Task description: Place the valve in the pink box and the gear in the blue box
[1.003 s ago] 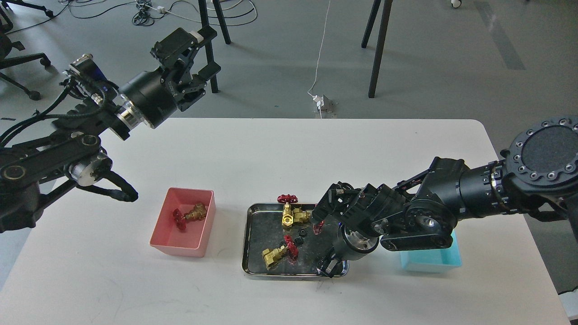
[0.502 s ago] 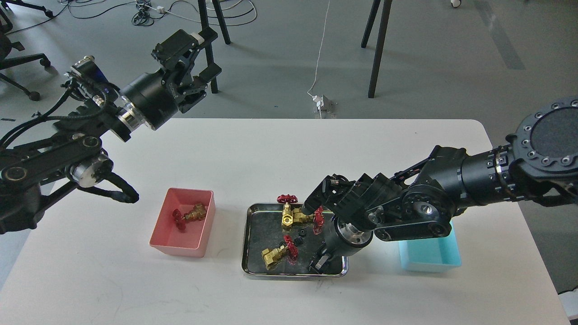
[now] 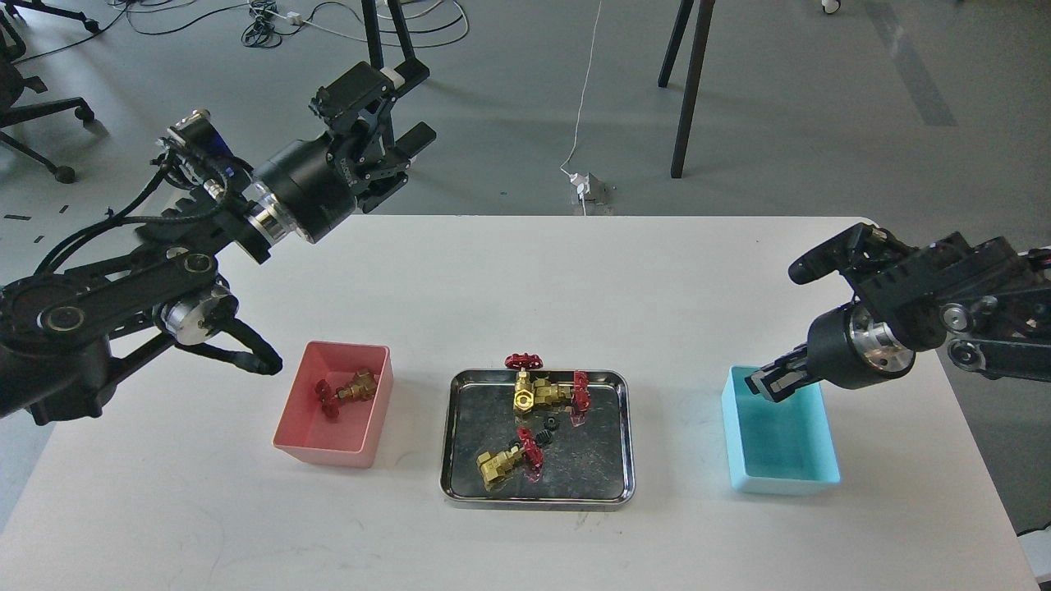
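The pink box [image 3: 289,439] stands left of centre with one valve [image 3: 346,389] in it. The steel tray [image 3: 624,427] holds three more valves [image 3: 532,396] [image 3: 580,392] [image 3: 501,464] and tiny black gears [image 3: 548,425]. The blue box [image 3: 780,476] stands at the right. My right gripper [image 3: 764,382] hangs over the blue box's far left corner with its fingers close together. I can see nothing between them. My left gripper [image 3: 398,103] is open and empty, raised above the table's far left edge.
The white table [image 3: 525,271] ends just beyond my left gripper. On the floor behind it are dark stand legs [image 3: 688,98], cables and a power plug [image 3: 587,189]. An office chair base [image 3: 41,115] stands at the far left.
My right gripper has left the front right of the tray and swung right to above the blue box. My left arm has shifted slightly right and down.
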Robot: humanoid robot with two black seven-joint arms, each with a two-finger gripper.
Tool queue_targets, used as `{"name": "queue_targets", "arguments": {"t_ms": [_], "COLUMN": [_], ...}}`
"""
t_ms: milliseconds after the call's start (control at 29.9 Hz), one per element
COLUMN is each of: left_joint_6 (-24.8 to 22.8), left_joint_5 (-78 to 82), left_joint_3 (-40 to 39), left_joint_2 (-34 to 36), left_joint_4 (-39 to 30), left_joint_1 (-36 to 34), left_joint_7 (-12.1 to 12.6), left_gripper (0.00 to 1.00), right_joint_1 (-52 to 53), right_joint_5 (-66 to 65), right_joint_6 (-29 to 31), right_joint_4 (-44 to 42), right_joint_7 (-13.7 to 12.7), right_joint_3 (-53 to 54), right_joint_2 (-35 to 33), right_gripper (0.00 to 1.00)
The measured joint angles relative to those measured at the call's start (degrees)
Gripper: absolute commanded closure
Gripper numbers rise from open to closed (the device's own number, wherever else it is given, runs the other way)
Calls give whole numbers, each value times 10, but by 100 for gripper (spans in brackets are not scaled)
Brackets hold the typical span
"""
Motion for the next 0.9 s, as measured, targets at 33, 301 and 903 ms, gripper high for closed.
{"name": "queue_targets", "arguments": {"t_ms": [33, 301, 903], "left_joint_6": [0, 0, -77], "left_joint_5": [0, 1, -20], "left_joint_3": [0, 0, -112], "left_joint_2": [-3, -15, -22], "left_joint_4": [0, 0, 47], "left_joint_1": [1, 4, 3], "left_joint_7": [0, 0, 0], "left_gripper": [9, 9, 5], "right_joint_1": [-9, -69, -105], "right_joint_5": [-7, -13, 207], "right_joint_6": [0, -15, -40], "right_joint_4": [0, -2, -79], "right_joint_7": [0, 0, 0], "right_joint_3": [1, 55, 325], "right_joint_2": [-15, -37, -67], "right_gripper": [94, 1, 0]}}
